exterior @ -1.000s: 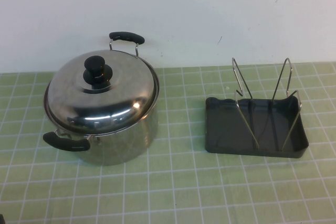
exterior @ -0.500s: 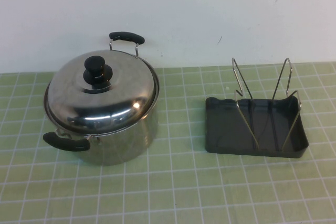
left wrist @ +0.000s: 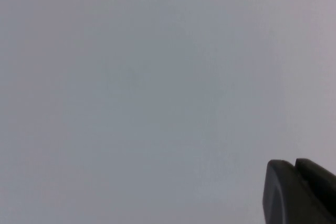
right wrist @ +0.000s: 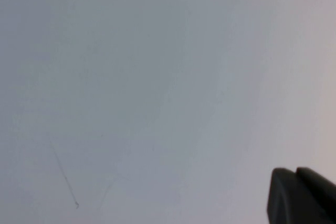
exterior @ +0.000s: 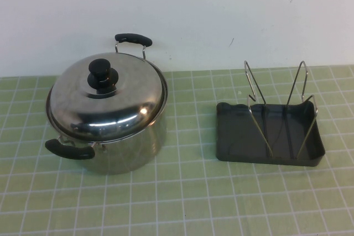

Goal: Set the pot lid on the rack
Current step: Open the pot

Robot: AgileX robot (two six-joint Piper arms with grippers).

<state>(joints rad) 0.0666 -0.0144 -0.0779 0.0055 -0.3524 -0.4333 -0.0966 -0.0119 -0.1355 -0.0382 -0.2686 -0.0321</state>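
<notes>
Pot lid (exterior: 105, 103) on pot (exterior: 130, 147), rack (exterior: 269, 136) apart, left end effector (left wrist: 299, 192), right end effector (right wrist: 299, 195) facing wall.

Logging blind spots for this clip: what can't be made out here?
- Left gripper: only a dark tip in the left wrist view's corner, facing blank wall; absent from the high view.
- Right gripper: likewise in the right wrist view.
- Pot contents: covered by the pot lid.
- Rack near wall: outer face hidden, high view.
</notes>
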